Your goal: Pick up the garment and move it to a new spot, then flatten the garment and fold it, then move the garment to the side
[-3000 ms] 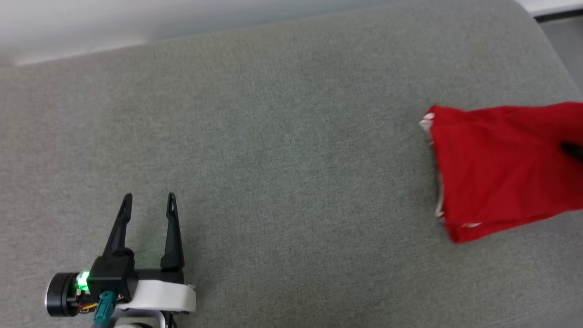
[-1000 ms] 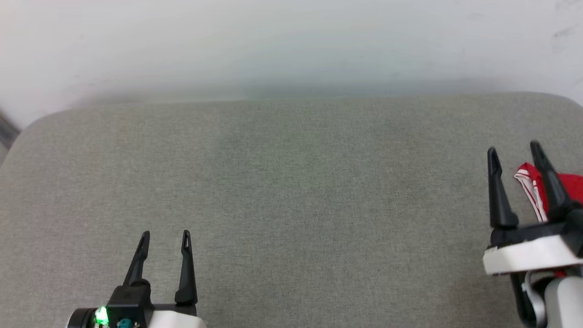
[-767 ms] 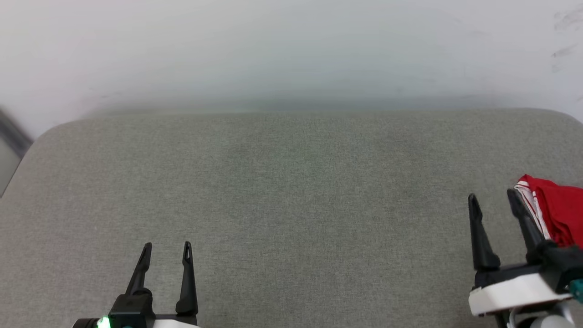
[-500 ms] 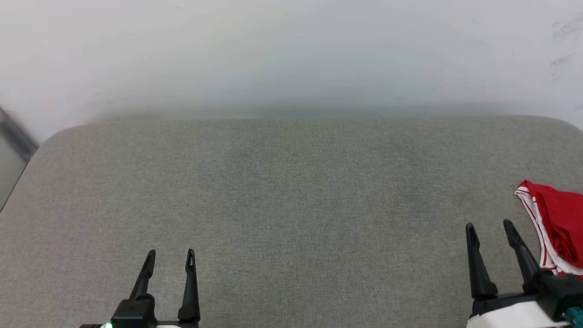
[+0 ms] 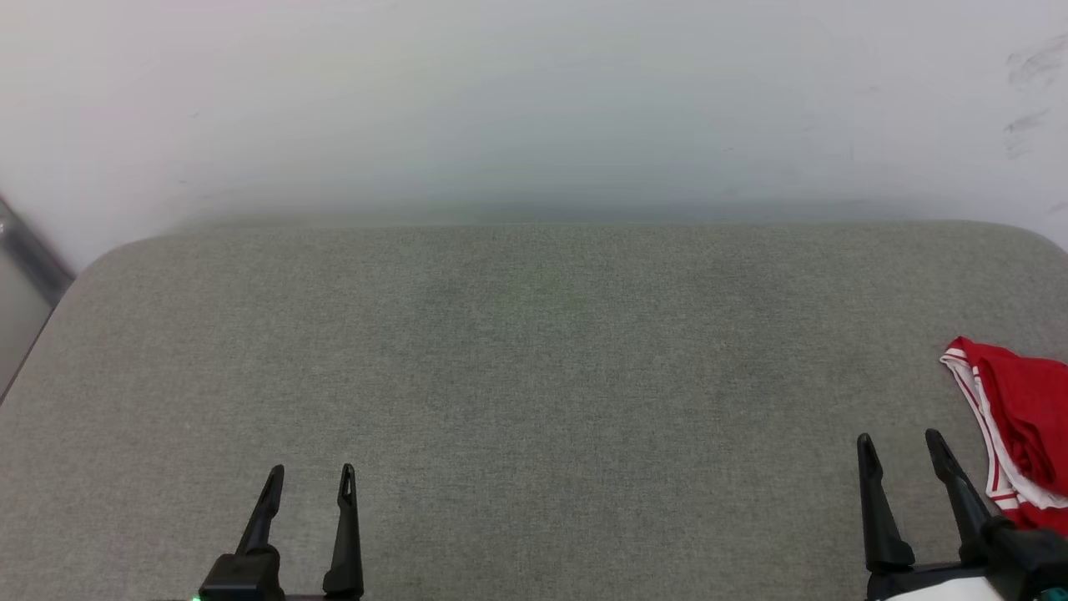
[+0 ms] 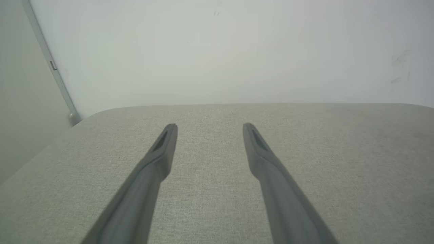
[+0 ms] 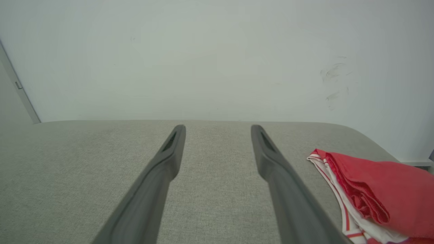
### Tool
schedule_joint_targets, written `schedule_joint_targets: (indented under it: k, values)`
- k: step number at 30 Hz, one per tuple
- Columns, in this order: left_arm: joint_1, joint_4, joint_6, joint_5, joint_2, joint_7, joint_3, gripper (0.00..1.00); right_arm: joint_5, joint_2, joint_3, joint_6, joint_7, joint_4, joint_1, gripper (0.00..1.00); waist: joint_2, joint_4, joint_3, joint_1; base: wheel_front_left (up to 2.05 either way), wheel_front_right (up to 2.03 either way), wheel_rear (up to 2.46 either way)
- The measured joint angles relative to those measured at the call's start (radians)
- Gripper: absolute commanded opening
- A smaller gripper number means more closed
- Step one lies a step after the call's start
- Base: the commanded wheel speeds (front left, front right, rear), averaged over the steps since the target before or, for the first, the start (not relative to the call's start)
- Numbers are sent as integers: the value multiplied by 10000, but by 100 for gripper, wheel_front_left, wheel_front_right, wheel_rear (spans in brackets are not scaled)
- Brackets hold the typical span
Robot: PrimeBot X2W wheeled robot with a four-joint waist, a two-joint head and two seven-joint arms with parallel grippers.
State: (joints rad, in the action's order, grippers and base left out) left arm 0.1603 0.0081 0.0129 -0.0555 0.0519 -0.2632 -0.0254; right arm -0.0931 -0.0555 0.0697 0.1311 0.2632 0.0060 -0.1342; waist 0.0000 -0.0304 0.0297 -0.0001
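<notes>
At far right of cushion (image 5: 534,376), folded garment (image 5: 1022,417) beside our right gripper (image 5: 899,446); left gripper (image 5: 310,477) well apart; both spread, empty. A second ago right gripper overlapped garment in our head view; now still overlaps its edge.

Head camera looks down from behind the left gripper (image 5: 312,470) and right gripper (image 5: 898,436) onto a grey fabric surface (image 5: 534,351). Each wrist camera sits low behind its gripper, facing the wall (image 5: 534,100). Head and right wrist views share the garment (image 5: 1022,401) beside the right gripper.
</notes>
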Motion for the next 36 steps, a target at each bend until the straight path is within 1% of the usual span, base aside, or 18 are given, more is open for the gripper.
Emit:
schedule_joint_targets:
  k: [1, 7, 8, 9, 18, 19, 36]
  values:
    - [1, 19, 4, 15, -2, 0, 19, 0, 0, 2, -6, 0, 0, 12, 0, 0, 0, 3, 7, 0, 0, 0, 0]
    - [96, 533, -21, -144, -10, 52, -10, 0, -109, 6, -36, 0, -79, 512, -23, 0, 0, 8, 9, 0, 0, 0, 0]
    - [100, 562, -40, -337, -10, 84, -2, 0, -309, 6, -44, 0, -102, 548, -23, 0, 0, 10, 6, 1, 0, 0, 0]
    - [89, 619, -58, -1005, -6, 228, 10, 0, -957, 4, -44, 0, -244, 619, -7, 0, 0, 18, -2, 1, 0, 0, 0]
    - [-210, 874, -222, -2869, 21, 594, 81, 0, -2748, -2, -42, 0, -637, 851, 158, 0, 0, 40, -27, 2, 0, 0, 0]
    - [-314, 943, -303, -3444, 33, 721, 105, 0, -3300, -4, -38, 0, -761, 922, 243, 0, 0, 47, -35, 1, 0, 0, 0]
    - [-863, 1273, -568, -6330, 90, 1329, 309, 0, -6121, -21, -2, -2, -1407, 1239, 756, 0, 1, 87, -81, 1, 0, 0, 0]
